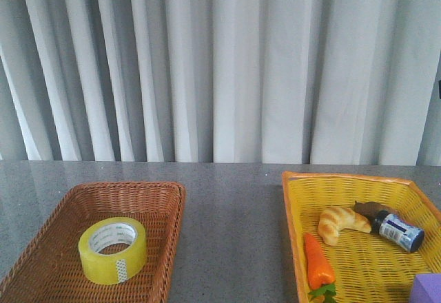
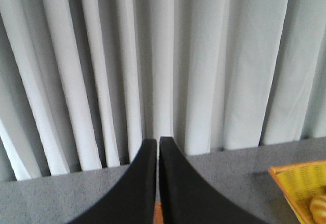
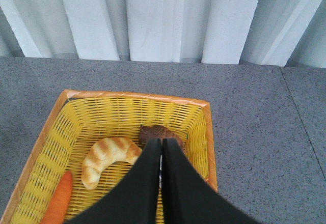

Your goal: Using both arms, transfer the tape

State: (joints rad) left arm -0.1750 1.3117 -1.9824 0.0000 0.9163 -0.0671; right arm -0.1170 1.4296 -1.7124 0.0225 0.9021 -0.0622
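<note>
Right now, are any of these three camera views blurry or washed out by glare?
Front view: evenly lit, sharp; the tape reads clearly, with only soft shadows in the brown basket. Left wrist view: noticeably soft, the curtain hazy. Right wrist view: fairly crisp on the croissant; the close fingers show as dark, featureless shapes.

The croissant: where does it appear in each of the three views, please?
Front view: the croissant lies in the yellow basket, on the right.
Left wrist view: only an edge shows, in the lower right corner.
Right wrist view: croissant, left of the fingers.
Shared landmark: the yellow basket.
</note>
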